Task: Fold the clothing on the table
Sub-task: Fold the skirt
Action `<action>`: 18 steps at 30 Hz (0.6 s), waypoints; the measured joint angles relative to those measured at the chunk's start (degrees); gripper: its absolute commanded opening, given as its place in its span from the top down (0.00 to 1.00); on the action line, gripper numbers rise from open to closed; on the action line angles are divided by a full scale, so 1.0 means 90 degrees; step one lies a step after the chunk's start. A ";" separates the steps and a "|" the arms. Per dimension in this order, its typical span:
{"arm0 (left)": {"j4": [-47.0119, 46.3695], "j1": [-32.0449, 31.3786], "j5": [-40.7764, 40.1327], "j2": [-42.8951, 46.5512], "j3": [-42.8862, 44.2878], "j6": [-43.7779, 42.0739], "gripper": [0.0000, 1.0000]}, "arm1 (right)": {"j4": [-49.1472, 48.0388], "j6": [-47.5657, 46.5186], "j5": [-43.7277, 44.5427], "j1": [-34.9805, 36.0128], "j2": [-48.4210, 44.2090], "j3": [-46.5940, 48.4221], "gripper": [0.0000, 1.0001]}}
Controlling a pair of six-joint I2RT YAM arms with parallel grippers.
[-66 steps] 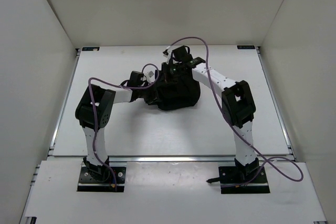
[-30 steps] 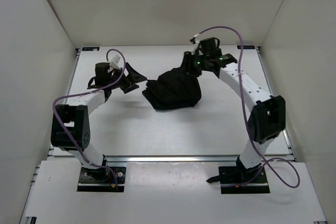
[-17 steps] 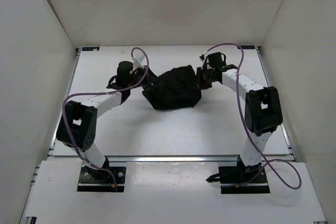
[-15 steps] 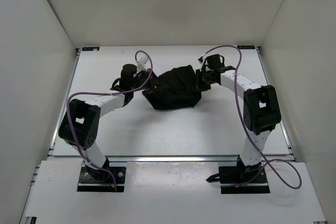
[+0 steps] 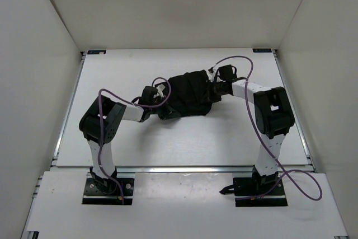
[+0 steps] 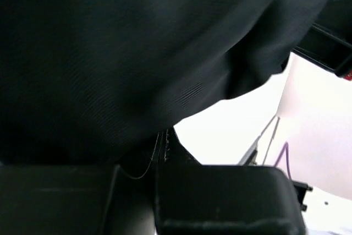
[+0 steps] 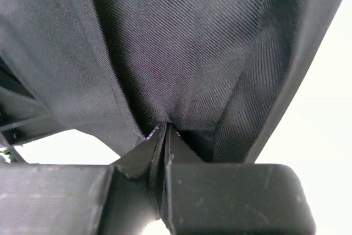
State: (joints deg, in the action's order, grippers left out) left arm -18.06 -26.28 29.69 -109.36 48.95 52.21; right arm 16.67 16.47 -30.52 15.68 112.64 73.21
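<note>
plain white enclosure walls (image 5: 45, 54), even light

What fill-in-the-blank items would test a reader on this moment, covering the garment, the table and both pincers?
1. The left pincer is ___ on the clothing, pinching a fold of fabric.
2. In the top view, the right pincer grips the clothing at its ___ side.
3. The clothing is ___ in colour.
4. The table under the clothing is ___ in colour.

Missing words: shut; right; black; white
</note>
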 measured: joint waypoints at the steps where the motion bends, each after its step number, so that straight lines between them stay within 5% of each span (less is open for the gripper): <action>1: 0.0080 0.0053 -0.0041 0.0015 0.0017 -0.0044 0.99 | -0.0029 0.0000 -0.0049 -0.0058 0.0000 -0.0022 1.00; 6: 0.0359 0.0364 -0.0153 0.0068 0.0068 -0.0185 0.93 | -0.0058 0.0000 -0.0216 -0.0311 0.0000 -0.0041 1.00; 10: 0.0811 0.0583 -0.0027 0.0219 0.0192 -0.0282 0.84 | 0.0282 0.0005 -0.0277 -0.0359 0.0000 0.0204 0.68; 12: 0.1110 0.0641 0.0015 0.0491 0.0311 -0.0374 0.71 | 0.0566 -0.0005 -0.0316 -0.0359 -0.0046 0.0595 0.47; 18: 0.2421 0.0738 -0.0245 0.1926 0.1093 -0.0947 0.28 | 0.1265 0.0143 -0.0389 -0.0408 -0.0605 0.1991 0.40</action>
State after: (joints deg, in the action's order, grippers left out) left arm 3.73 -19.64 27.49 -92.03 58.78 43.68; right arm 28.05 17.76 -34.02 12.01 107.20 91.13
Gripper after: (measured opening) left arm 0.571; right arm 0.605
